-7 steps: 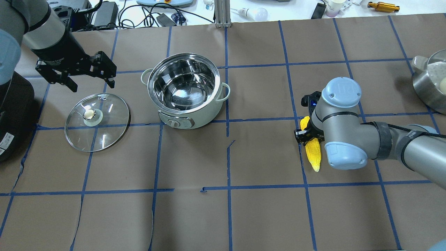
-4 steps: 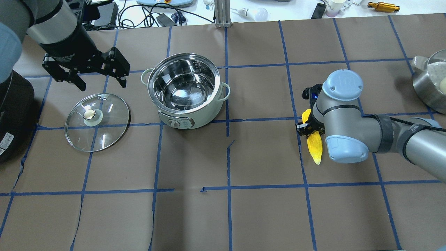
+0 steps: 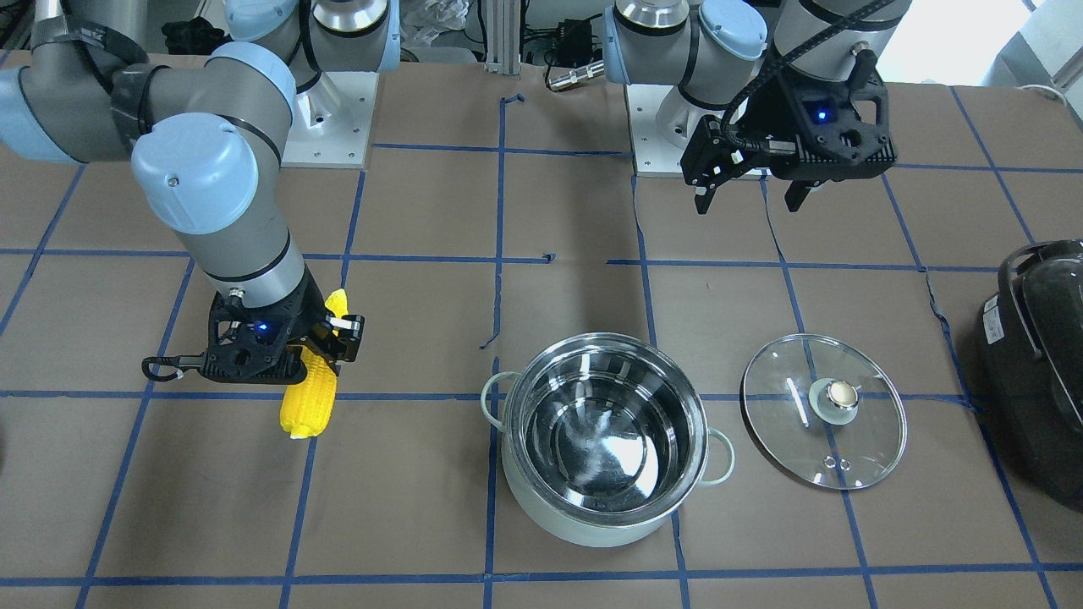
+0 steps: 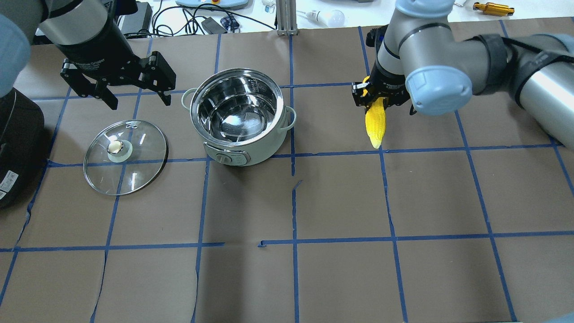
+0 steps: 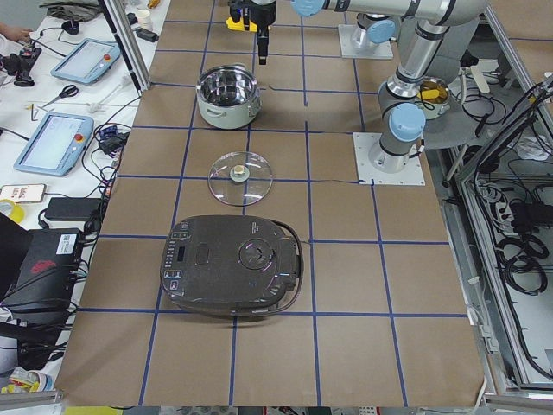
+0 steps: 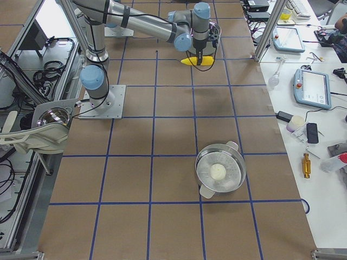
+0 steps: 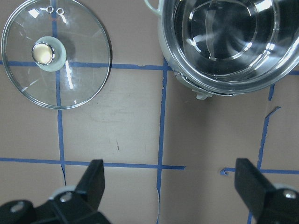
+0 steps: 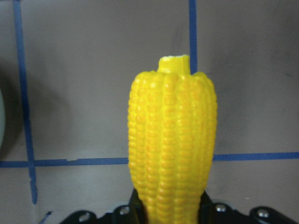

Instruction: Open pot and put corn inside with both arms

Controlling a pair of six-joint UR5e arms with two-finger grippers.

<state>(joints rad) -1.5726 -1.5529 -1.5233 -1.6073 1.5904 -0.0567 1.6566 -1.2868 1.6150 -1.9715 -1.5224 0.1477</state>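
Corn point(image 4: 376, 123) clamped in the right claw point(image 4: 376, 95), held over the desk point(image 4: 341, 197), to the right of the open pot point(image 4: 264, 150).
Pot without lid, placed a little left of the middle, toward the desk's edge away from the robot, well apart from the corn. Glass lid point(image 4: 139, 166) flat on the desk just beside the pot, on the side of the left end, brass knob up. Left claw point(image 4: 139, 102) with fingers wide apart, holding nothing, hovering on the robot's side of the lid. Black multicooker point(image 5: 233, 264) near the left end.
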